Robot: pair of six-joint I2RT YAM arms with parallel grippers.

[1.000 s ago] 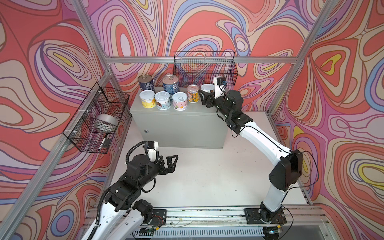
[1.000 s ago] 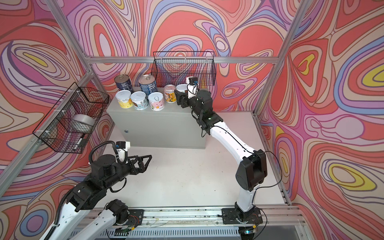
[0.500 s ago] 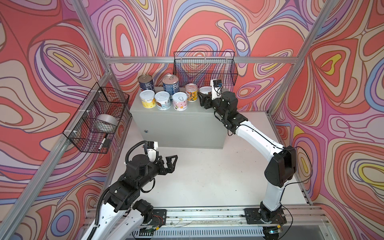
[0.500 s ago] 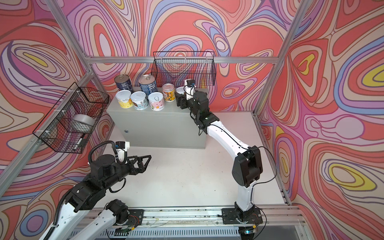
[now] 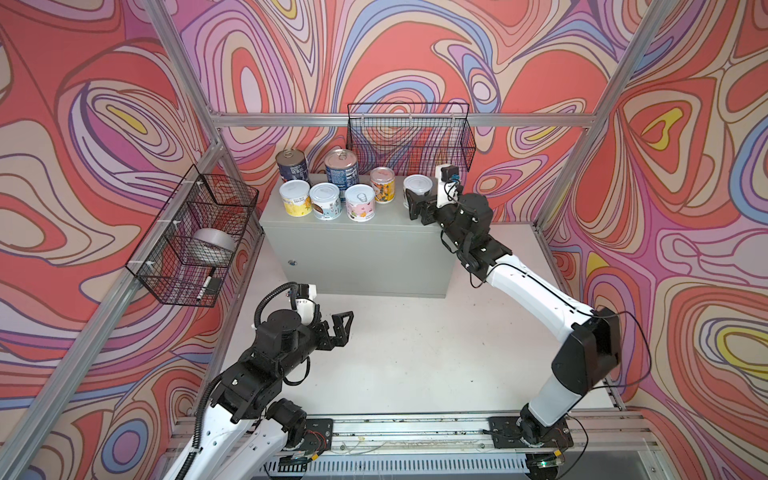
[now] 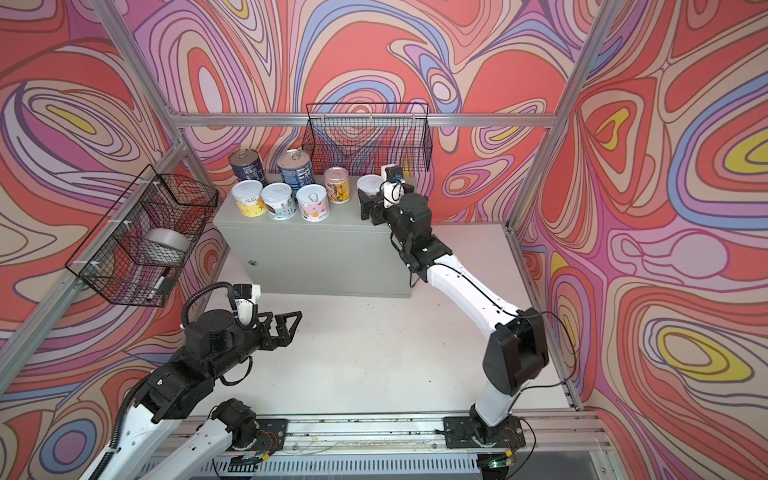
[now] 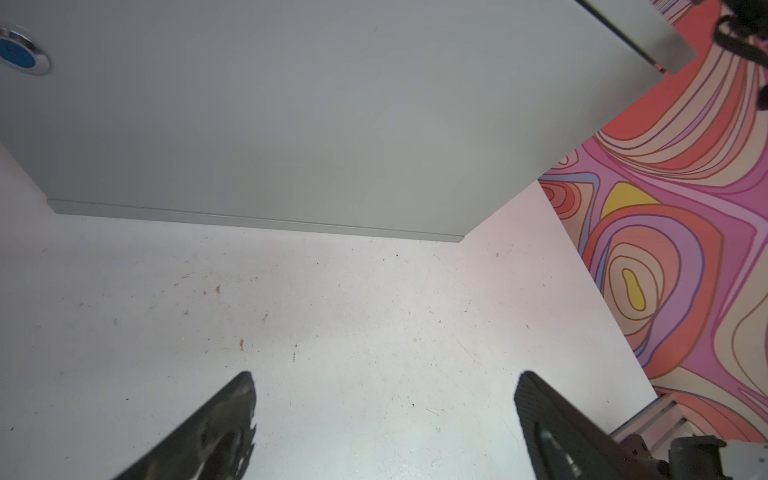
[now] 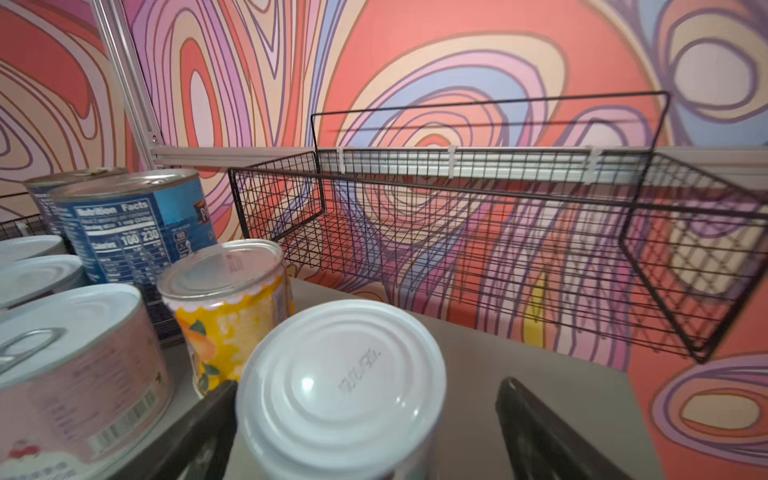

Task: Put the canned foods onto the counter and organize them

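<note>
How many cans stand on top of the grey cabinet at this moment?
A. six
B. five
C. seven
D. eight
C: in a top view the grey cabinet carries two tall blue cans at the back and five shorter cans, which makes seven.

Left gripper [image 7: 384, 384] is sitting with jaws spread wide, only bare, speckled white table [image 7: 353, 299] showing between them. Grey cabinet [image 7: 311, 116] front is filling the upper frame, its round blue-centred lock [image 7: 23, 56] peeking in at the edge. Patterned wall [image 7: 665, 249] is showing beside it. A dark blurry bit [image 7: 744, 33] is poking into the corner, possibly a cable.
</note>
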